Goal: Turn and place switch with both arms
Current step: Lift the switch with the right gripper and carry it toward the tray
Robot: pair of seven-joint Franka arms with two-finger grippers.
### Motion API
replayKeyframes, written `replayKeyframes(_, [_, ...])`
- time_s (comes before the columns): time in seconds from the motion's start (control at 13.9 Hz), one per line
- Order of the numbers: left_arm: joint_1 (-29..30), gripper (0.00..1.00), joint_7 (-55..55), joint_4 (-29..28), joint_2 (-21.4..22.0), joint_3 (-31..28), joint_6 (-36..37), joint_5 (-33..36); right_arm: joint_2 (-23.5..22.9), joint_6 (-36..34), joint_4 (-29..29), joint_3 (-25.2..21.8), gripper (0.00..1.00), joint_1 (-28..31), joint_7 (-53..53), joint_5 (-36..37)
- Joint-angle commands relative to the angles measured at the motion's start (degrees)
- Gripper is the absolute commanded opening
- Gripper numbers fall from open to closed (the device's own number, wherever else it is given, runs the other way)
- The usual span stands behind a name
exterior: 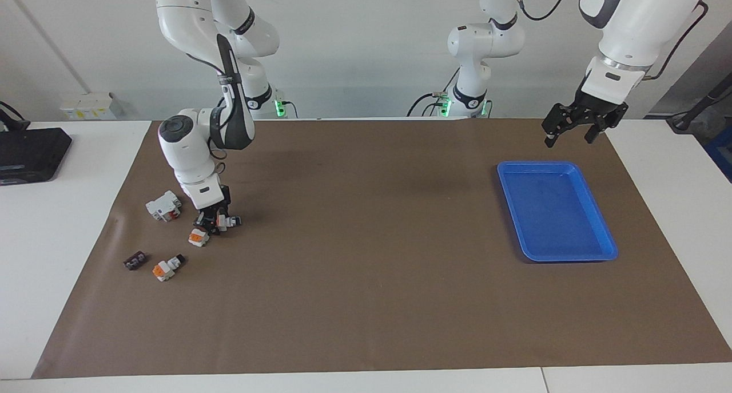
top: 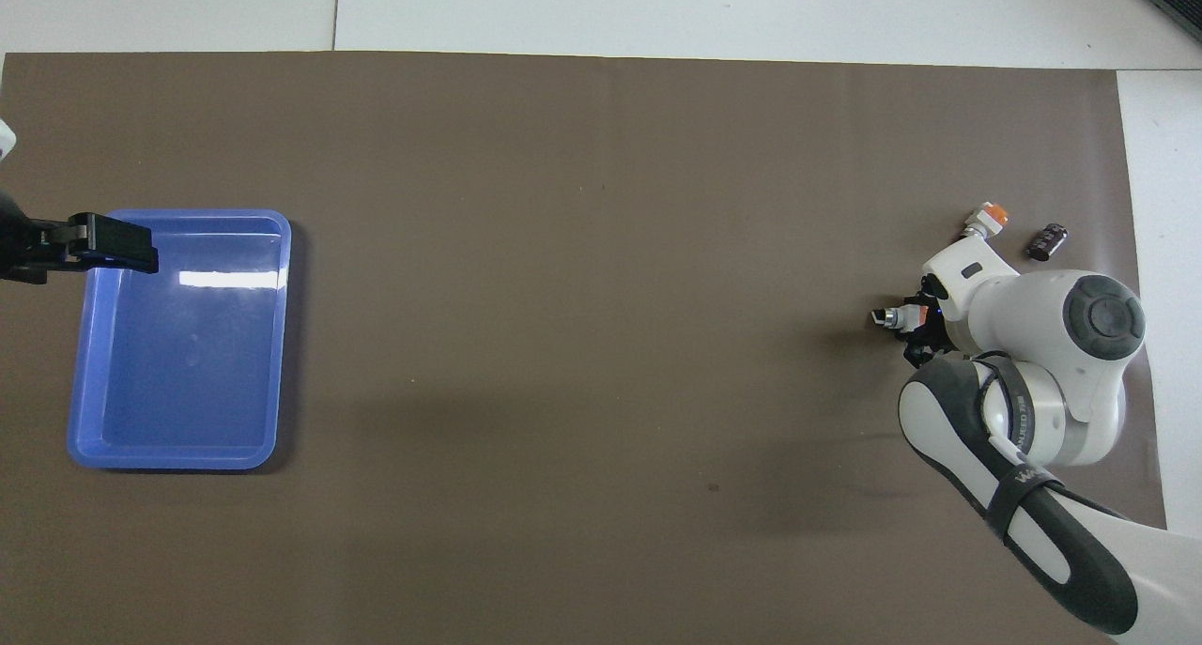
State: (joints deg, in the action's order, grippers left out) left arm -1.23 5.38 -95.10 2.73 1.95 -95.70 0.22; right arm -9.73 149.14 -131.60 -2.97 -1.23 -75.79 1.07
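Observation:
A switch lies on the brown mat toward the right arm's end, its black knob pointing toward the middle of the table. My right gripper is down at its white body and hides part of its orange face. In the overhead view the switch's knob end sticks out from under the right gripper. Two more switches lie farther from the robots: one close by and one farther still. My left gripper is open and empty, waiting in the air over the blue tray.
A larger white block with a red mark lies beside the right gripper, toward the table's end. A small dark-brown piece lies near the mat's edge. The blue tray is empty. A black box sits off the mat.

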Motion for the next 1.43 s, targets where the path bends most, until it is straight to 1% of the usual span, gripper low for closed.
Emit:
replayKeyframes(0.0, [-0.3, 1.00, -0.3, -0.9, 0.9, -0.5, 0.6, -0.6, -0.5, 1.3, -0.2, 0.4, 0.00, -0.5, -0.6, -1.1])
replayKeyframes(0.14, [-0.3, 1.00, -0.4, -0.9, 0.9, -0.5, 0.6, -0.6, -0.2, 0.2, 1.0, 0.4, 0.00, -1.8, 0.9, -1.2])
replayKeyframes(0.22, [-0.3, 1.00, -0.4, -0.9, 0.9, -0.5, 0.6, -0.6, 0.1, -3.8, 2.5, 0.6, 0.00, -1.9, -0.2, -1.2])
replayKeyframes(0.29, [-0.3, 1.00, -0.4, -0.9, 0.9, -0.5, 0.6, -0.6, 0.6, -9.1, 4.7, 1.8, 0.00, -2.6, -1.5, -1.2])
replayKeyframes(0.36, [-0.3, 1.00, -0.3, -0.9, 0.9, -0.5, 0.6, -0.6, 1.8, -11.6, 5.8, 2.6, 0.00, -2.7, -1.5, -1.2])
replayKeyframes(0.43, [-0.3, 1.00, -0.4, -0.9, 0.9, -0.5, 0.6, -0.6, 3.0, -12.3, 7.0, 4.1, 0.00, -2.8, -1.9, -1.2])
replayKeyframes(0.57, [-0.3, 1.00, -0.4, -0.9, 0.9, -0.5, 0.6, -0.6, 3.5, -14.0, 10.5, 7.0, 0.00, -2.8, -2.1, -1.9])
replayKeyframes(0.72, [-0.3, 1.00, -0.4, -0.9, 0.9, -0.5, 0.6, -0.6, 2.7, -13.7, 13.8, 10.1, 0.00, -2.7, -4.6, -7.7])
replayKeyframes(0.86, [-0.3, 1.00, -0.4, -0.9, 0.9, -0.5, 0.6, -0.6, 1.1, -13.8, 17.7, 12.4, 0.00, -2.9, -10.3, -16.2])
replayKeyframes(1.08, [-0.3, 1.00, -0.4, -0.9, 0.9, -0.5, 0.6, -0.6, 1.0, -13.6, 17.9, 15.5, 0.00, -2.9, -10.7, -24.5])
replayKeyframes(1.15, [-0.3, 1.00, -0.4, -0.9, 0.9, -0.5, 0.6, -0.6, 1.0, -12.6, 18.0, 16.6, 0.00, -2.9, -10.8, -28.5])
replayKeyframes(1.29, [-0.3, 1.00, -0.4, -0.9, 0.9, -0.5, 0.6, -0.6, 0.9, -7.8, 18.1, 19.9, 0.00, -3.1, -10.4, -36.5])
replayKeyframes(1.36, [-0.3, 1.00, -0.4, -0.9, 0.9, -0.5, 0.6, -0.6, 0.8, -5.2, 18.1, 20.9, 0.00, -4.3, -10.1, -39.5])
